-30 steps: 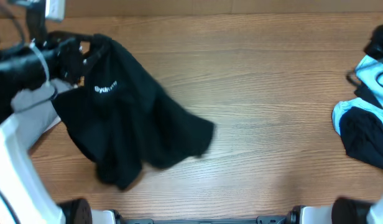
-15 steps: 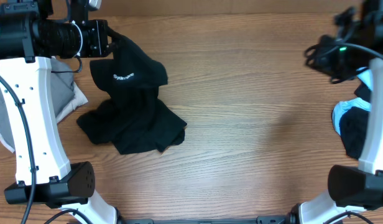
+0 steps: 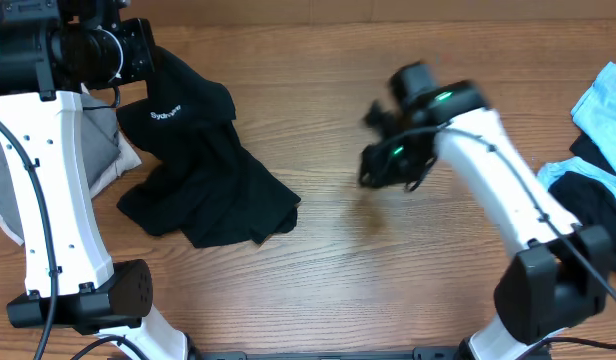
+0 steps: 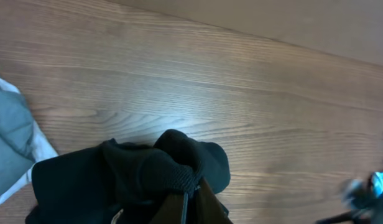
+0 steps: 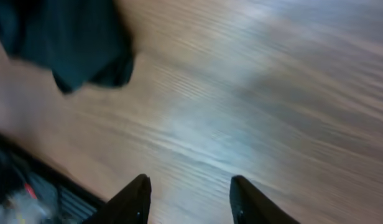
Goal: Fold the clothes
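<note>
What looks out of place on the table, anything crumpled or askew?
The black garment is a crumpled heap at the left of the table, not spread flat; one bunched end is pinched in the left gripper. The right gripper is open and empty. Nothing looks damaged.

plain black all over the big garment [image 3: 203, 170], w/ sm white logo lettering [image 3: 166, 112] nr the top. in left wrist view same black, w/ a fine ribbed knit at the bunched edge. beside it at left, grey fabric [image 3: 103, 145] w/ a paler, near-white edge; looks blue-grey in left wrist view. at far right, plain light blue garment [image 3: 600, 100], and below it a black piece [image 3: 593, 215] trimmed w/ light blue. warm mid-brown table [image 3: 328, 70] w/ lengthwise wood grain, paler glare patches in wrist views. arms [image 3: 63, 190] white w/ black joints & black cabling; sm green lights [image 3: 443, 97] on the right one. right wrist view blurred: dark cloth in top left corner.
</note>
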Robot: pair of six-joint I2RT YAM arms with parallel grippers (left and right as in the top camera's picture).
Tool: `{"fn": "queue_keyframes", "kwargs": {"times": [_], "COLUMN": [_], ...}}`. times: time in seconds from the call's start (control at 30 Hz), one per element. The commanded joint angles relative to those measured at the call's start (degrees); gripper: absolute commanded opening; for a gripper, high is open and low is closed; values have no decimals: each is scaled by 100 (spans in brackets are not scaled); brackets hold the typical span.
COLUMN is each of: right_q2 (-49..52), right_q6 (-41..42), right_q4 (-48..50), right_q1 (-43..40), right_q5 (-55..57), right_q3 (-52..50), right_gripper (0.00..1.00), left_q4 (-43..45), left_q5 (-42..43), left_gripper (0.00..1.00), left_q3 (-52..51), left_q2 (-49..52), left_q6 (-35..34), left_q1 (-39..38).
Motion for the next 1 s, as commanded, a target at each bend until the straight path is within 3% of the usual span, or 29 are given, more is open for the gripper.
{"fn": "queue_keyframes", "kwargs": {"times": [0.0, 0.3, 0.43, 0.67, 0.97], "right_q2": [-74, -66, 42, 479, 1115], "right_q6": [-623, -713, -748, -743, -715], "right_q4": [361, 2068, 2533, 3069, 3794], "right_q1": [675, 2573, 3051, 3412, 3753], "right_q5": [-55, 1611, 1853, 1867, 2162], "right_q3": [-472, -817, -817, -817, -817], "right_gripper": [53, 78, 80, 78, 64], "left_q4": [59, 39, 4, -2, -9], "left_q5": [-166, -164, -164, -162, -162], "left_gripper": [4, 4, 4, 4, 4], "left_q3": [44, 44, 44, 44, 44], "left_q2": [-66, -66, -66, -66, -66], "left_q6": [-164, -164, -162, -164, -162], "left_q1": [-17, -17, -17, -17, -17]}}
